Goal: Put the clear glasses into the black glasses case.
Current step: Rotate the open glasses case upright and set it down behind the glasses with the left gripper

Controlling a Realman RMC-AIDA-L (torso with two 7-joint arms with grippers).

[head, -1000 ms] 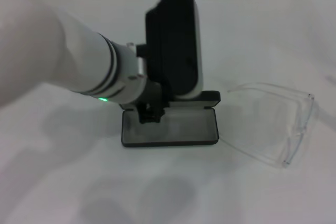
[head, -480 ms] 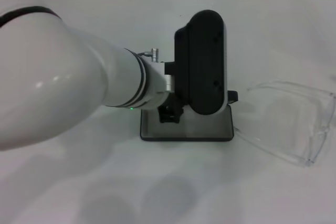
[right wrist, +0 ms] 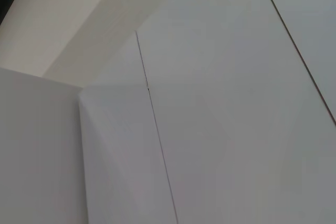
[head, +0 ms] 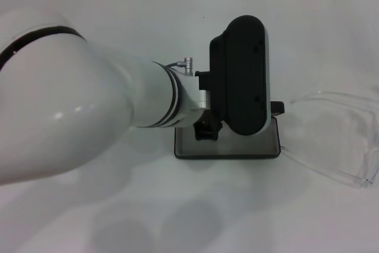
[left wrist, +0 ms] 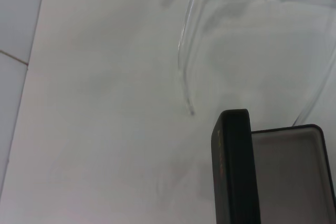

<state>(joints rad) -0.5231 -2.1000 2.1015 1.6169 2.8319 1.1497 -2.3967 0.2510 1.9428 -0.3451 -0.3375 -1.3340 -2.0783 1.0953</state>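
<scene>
At the lower centre of the head view lies the case (head: pixel 228 146), open on the white table (head: pixel 177 217), its grey-lined tray facing up and its lid standing at the far edge. The left arm reaches in from the left of the frame and hangs over the tray, its black wrist block covering part of it; the left gripper (head: pixel 207 130) shows only as a dark stub under that block, and I cannot tell which part of the case it touches. It appears to hold the case.

To the right of the case, at the right edge of the frame, lie the glasses (head: pixel 340 137), outside the case, with one clear arm running in close to the tray's near right corner. The left wrist view shows the lid edge-on, the tray beside it, and the thin arms of the glasses above them in the frame.

The glasses are not yet picked up. A sound grasp would probably take the lens or bridge rather than a thin arm, which looks likely to flex and slip. The lid should stay upright during the approach.

The right gripper is out of sight; its wrist camera shows only blank pale surfaces.
</scene>
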